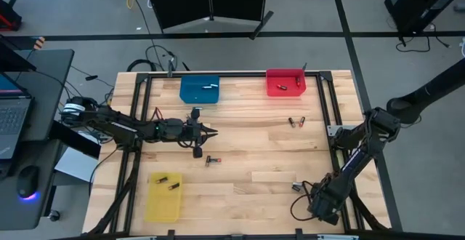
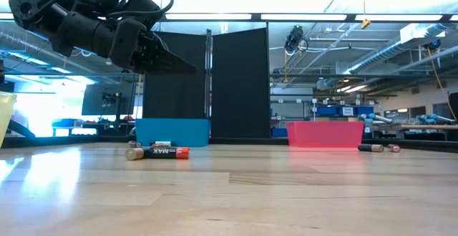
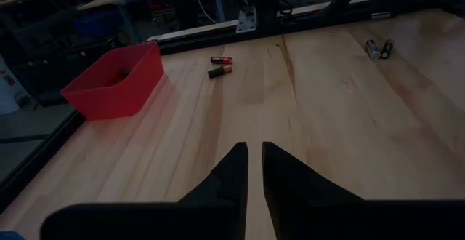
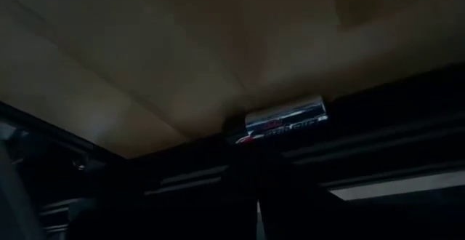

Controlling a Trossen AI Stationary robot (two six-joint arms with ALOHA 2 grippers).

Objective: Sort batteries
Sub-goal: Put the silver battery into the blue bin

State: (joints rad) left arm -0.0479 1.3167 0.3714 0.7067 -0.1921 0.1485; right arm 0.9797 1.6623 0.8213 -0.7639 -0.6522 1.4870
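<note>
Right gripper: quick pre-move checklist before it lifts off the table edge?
1. Right gripper at the table's front right edge, fingers shut: ok.
2. Silver battery sits at its fingers in the right wrist view; firm grip: cannot tell.
3. Left gripper hovers mid-table, nothing between its fingers: ok.
4. Red bin, blue bin, yellow bin in place, each holding batteries: ok.
5. Loose batteries left: a pair near the red bin, two mid-table: not ok.
</note>
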